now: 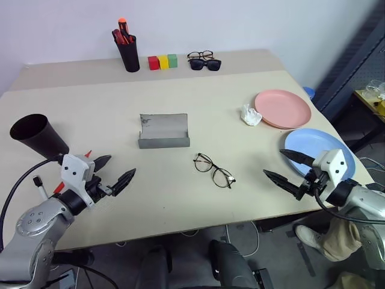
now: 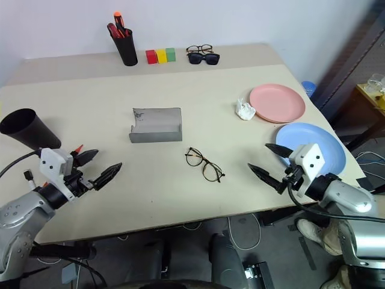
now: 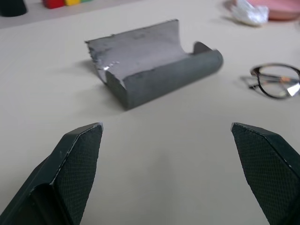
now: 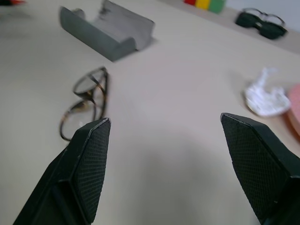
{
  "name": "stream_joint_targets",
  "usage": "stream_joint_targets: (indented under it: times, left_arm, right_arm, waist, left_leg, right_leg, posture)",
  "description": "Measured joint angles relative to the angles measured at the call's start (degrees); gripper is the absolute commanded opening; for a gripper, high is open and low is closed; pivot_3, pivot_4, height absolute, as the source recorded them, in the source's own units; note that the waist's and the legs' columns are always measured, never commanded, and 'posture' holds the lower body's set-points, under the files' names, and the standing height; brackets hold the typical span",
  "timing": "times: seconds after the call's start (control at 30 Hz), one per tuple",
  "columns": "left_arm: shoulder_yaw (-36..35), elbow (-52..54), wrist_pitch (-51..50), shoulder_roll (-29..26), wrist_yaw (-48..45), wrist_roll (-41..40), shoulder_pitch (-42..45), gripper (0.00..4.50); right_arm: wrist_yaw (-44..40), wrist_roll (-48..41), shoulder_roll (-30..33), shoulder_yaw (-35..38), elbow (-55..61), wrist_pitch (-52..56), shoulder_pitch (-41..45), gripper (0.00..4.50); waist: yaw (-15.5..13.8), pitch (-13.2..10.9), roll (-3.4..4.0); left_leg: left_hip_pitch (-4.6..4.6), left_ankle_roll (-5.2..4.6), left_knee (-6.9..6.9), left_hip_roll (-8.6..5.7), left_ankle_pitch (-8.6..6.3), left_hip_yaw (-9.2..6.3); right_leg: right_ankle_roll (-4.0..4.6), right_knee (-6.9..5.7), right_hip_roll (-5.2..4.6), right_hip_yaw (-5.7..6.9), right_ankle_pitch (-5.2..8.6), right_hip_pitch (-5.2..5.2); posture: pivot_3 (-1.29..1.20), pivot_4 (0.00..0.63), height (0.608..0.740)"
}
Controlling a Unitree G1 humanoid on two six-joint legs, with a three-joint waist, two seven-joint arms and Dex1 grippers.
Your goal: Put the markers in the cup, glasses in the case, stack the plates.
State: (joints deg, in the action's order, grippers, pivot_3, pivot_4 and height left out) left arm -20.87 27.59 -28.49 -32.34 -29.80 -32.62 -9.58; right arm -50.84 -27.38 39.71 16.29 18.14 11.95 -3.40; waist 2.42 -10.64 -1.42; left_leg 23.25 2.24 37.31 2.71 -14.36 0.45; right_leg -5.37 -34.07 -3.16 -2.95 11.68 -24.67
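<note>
Reaching with both the left claw [image 1: 114,173] and right claw [image 1: 287,171] released, either could shove the glasses [image 1: 213,170] off instead of into the case [image 1: 163,131].

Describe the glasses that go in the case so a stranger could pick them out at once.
Start at the grey case lying open in the middle of the table. Just in front of it and a little to the right lie the glasses. They have thin frames and clear lenses and lie alone, unlike the dark sunglasses at the far edge.

Open right tool [image 4: 164,154] above table [image 4: 187,93]; glasses [image 4: 86,105] near, possibly tortoiseshell-rimmed.
</note>
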Motion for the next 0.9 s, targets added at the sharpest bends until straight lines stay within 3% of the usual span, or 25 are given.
stream_joint_targets:
  times: [0.17,0.43,0.57,0.7,0.9]
  left_arm:
    - [-0.7,0.9,-13.4,0.6,13.6,-0.3,6.2,4.50]
    - [-5.1,-1.7,-30.8,-0.2,23.1,-2.1,15.9,4.50]
    - [-6.1,-5.2,-36.7,-2.9,23.9,-2.3,19.1,4.50]
    - [-5.0,-14.1,-40.0,-8.9,21.5,-0.8,23.7,4.50]
    - [2.0,-28.8,-40.2,-16.7,13.6,2.0,32.3,4.50]
  right_arm:
    - [-5.8,-2.8,-1.4,-7.4,0.3,-0.2,7.8,3.81]
    - [-8.5,-4.3,-4.3,-15.0,0.3,2.0,17.8,3.81]
    - [-8.3,-4.0,-5.0,-16.5,-0.7,2.4,19.0,3.81]
    - [-7.4,-3.5,-5.3,-16.5,-1.5,2.4,19.6,3.81]
    - [-6.1,-3.2,-5.3,-16.4,-1.4,2.5,19.4,3.81]
  waist:
    - [0.1,0.0,-0.02]
    - [0.0,0.0,-0.03]
    - [-0.1,0.0,-0.04]
    - [-0.1,0.0,-0.05]
    - [0.0,0.0,-0.06]
  left_leg:
    - [-0.18,-0.01,0.04,0.03,0.01,-0.58]
    - [-0.22,-0.01,-0.04,0.04,0.02,-0.71]
    - [-0.21,-0.01,-0.04,0.03,0.02,-0.71]
    - [-0.23,0.00,-0.04,0.03,0.03,-0.71]
    - [-0.21,0.01,-0.08,0.03,0.03,-0.67]
  right_leg:
    - [-0.03,-0.21,0.47,-0.06,0.00,0.14]
    - [-0.01,-0.36,0.56,-0.03,0.00,0.12]
    - [0.11,-0.35,0.55,-0.03,-0.08,0.12]
    - [0.12,-0.40,0.55,-0.02,-0.08,0.09]
    - [0.12,-0.37,0.52,-0.02,-0.08,0.07]
  posture:
    - [0.00,0.150,0.740]
    - [0.00,0.150,0.740]
    - [0.00,0.150,0.740]
    - [0.00,0.150,0.740]
    - [0.00,0.150,0.740]
